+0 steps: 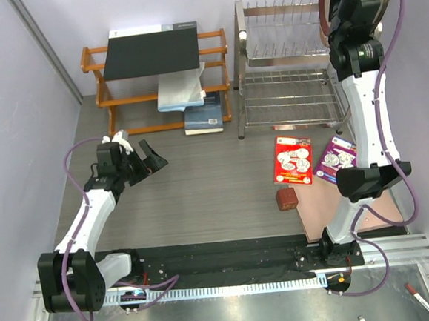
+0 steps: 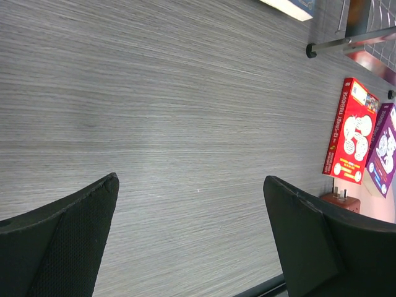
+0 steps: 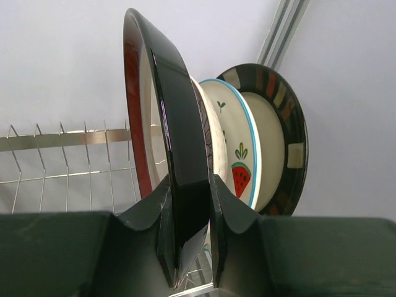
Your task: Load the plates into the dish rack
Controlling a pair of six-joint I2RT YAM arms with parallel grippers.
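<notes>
Rack (image 1: 281,66) far right on table (image 2: 154,93). Upright at its right end: dark-rimmed plate (image 3: 286,133), watermelon plate (image 3: 238,145). Maroon-rimmed plate (image 3: 170,117) upright just beside them, rim clamped in right gripper (image 3: 189,207); seated in slot or not, can't tell. Left gripper (image 2: 192,182) spread wide, holding nothing, over table.

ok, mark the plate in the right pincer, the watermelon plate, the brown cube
maroon-rimmed round plate (image 3: 179,124): right wrist view, on its dark edge
white round watermelon plate (image 3: 237,139): right wrist view, on its white face
small brown cube (image 1: 286,199): top external view, on its top face
</notes>
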